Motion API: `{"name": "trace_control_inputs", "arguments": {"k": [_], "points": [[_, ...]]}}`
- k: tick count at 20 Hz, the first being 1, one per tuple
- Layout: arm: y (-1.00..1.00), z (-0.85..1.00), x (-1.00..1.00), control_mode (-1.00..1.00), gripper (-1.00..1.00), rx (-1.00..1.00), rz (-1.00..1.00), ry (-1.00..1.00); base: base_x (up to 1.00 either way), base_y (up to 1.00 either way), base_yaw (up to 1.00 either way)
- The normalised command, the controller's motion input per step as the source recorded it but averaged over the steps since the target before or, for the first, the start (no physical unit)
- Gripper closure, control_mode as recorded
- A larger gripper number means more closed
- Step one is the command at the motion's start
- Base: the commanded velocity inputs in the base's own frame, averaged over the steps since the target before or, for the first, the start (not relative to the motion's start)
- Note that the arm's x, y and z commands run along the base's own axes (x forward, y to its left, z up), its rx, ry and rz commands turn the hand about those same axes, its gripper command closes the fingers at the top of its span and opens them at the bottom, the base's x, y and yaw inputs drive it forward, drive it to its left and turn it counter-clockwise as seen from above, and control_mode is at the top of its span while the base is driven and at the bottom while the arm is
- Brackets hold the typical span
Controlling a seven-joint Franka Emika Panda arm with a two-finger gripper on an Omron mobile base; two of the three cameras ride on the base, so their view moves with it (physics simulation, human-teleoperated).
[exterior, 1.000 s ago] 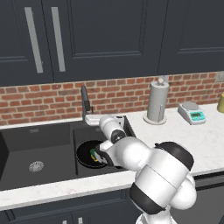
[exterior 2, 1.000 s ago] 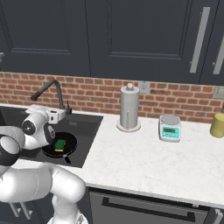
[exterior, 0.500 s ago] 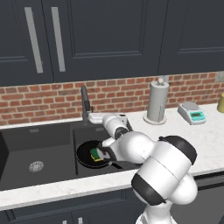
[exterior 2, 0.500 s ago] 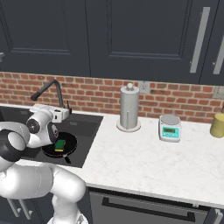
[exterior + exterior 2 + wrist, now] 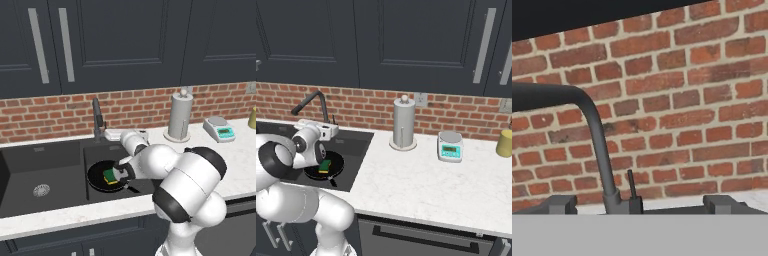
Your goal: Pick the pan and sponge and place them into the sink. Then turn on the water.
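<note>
Pan [image 5: 101, 179] in right, smaller basin of sink [image 5: 30, 165], sponge [image 5: 109, 176] lying on pan. Gripper [image 5: 640, 206] empty, fingers [image 5: 561, 204] spread wide apart, aimed at faucet [image 5: 592, 125] w/ thin lever beside its base, brick wall [image 5: 677, 95] behind.

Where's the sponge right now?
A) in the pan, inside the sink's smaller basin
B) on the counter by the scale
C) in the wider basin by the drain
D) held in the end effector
A: the sponge lies in the pan, which sits in the smaller basin of the sink, away from the scale.
</note>
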Motion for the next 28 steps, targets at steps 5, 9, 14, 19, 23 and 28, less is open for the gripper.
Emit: {"name": "trace_control_inputs", "arguments": {"k": [5, 9, 14, 19, 23, 28], "points": [[0.0, -0.01, 0.05, -1.0, -1.0, 0.0, 0.0, 0.0, 0.0, 0.0, 0.0], [0.0, -0.01, 0.02, -1.0, -1.0, 0.0, 0.0, 0.0, 0.0, 0.0, 0.0], [0.0, 0.0, 0.07, -1.0, -1.0, 0.0, 0.0, 0.0, 0.0, 0.0, 0.0], [0.0, 0.0, 0.18, -1.0, -1.0, 0.0, 0.0, 0.0, 0.0, 0.0, 0.0], [0.0, 0.0, 0.24, -1.0, -1.0, 0.0, 0.0, 0.0, 0.0, 0.0, 0.0], [0.0, 0.0, 0.14, -1.0, -1.0, 0.0, 0.0, 0.0, 0.0, 0.0, 0.0]]}}
